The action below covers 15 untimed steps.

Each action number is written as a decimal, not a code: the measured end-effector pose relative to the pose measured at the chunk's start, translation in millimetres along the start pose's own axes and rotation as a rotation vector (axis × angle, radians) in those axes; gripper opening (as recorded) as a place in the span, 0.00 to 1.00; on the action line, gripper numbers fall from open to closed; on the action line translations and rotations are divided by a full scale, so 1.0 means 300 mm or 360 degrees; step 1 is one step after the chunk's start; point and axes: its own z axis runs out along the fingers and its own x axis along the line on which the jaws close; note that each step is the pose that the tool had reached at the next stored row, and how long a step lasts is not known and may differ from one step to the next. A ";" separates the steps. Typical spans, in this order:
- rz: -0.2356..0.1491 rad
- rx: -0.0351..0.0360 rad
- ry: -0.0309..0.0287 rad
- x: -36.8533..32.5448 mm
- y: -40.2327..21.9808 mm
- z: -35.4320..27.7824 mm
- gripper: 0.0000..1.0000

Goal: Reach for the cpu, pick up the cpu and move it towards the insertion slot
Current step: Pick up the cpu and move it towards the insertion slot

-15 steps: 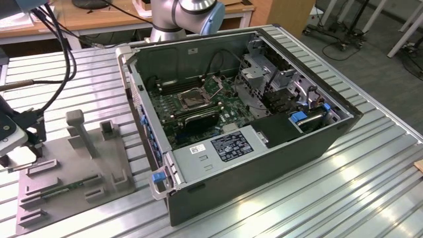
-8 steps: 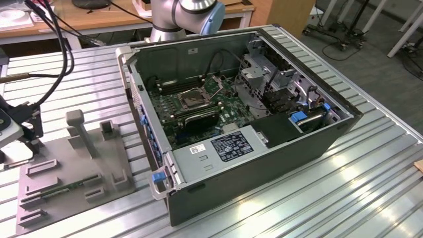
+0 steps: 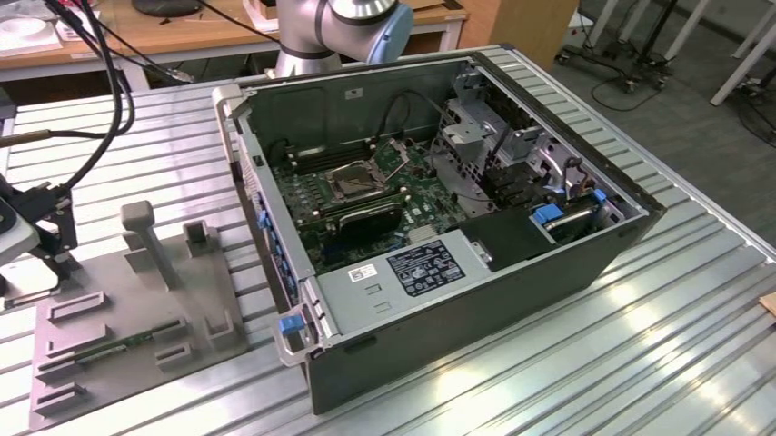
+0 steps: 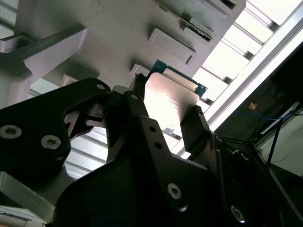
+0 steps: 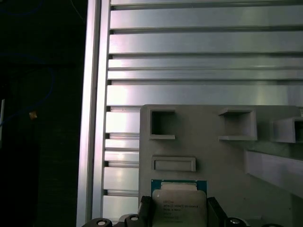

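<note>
Over grey fixture plate (image 5: pixel 213 151), jaws gripping cpu (image 5: pixel 179 205), its near edge hidden.

Black jaws of the gripper (image 4: pixel 168 106) clamp the shiny cpu (image 4: pixel 170 92) above the grey fixture plate (image 4: pixel 118 33).

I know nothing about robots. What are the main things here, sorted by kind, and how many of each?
open computer case: 1
grey fixture plate: 1
cpu: 1
robot arm: 1
Total: 4
</note>
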 end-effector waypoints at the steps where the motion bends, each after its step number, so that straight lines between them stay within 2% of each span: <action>1: 0.0000 0.0000 0.00002 0.000 0.000 -0.001 0.54; 5: 0.0000 0.0000 0.00001 0.000 0.001 -0.013 0.54; 15: 0.0000 0.0000 0.00001 -0.001 0.004 -0.073 0.54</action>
